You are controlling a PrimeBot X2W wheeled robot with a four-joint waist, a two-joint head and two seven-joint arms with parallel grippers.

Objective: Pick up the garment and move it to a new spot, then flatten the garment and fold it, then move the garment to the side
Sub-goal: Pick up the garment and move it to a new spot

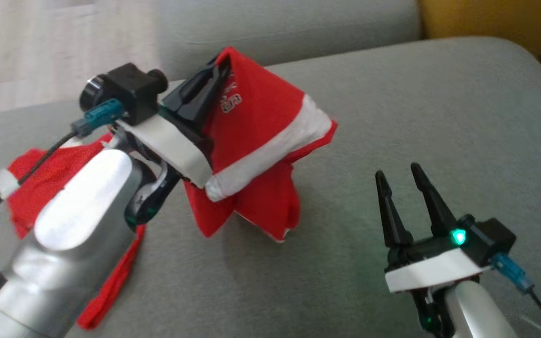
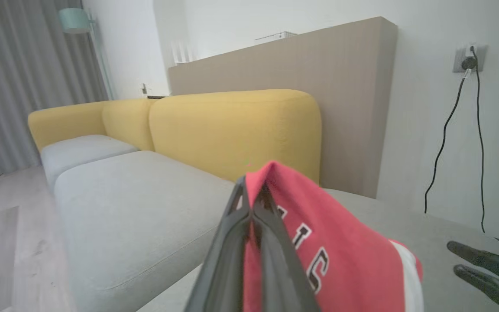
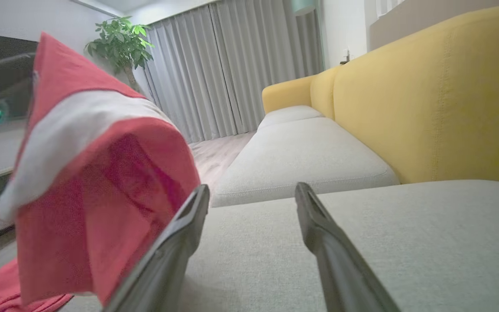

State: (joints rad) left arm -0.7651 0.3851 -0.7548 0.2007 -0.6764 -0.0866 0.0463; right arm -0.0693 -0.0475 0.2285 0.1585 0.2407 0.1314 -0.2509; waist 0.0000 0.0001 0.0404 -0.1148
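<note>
Silvery left forearm [image 1: 78, 220] sits at the lower left of the head view. Its left gripper [image 1: 219, 65] is clamped on a peak of the red fabric garment with a white band and lettering [image 1: 261, 122], holding that part up above the grey upholstered sofa seat [image 1: 439, 117]. More red cloth trails on the seat behind the arm. Off to the right, apart from the cloth, the right gripper [image 1: 398, 171] hovers with fingers spread wide, holding nothing.
</note>
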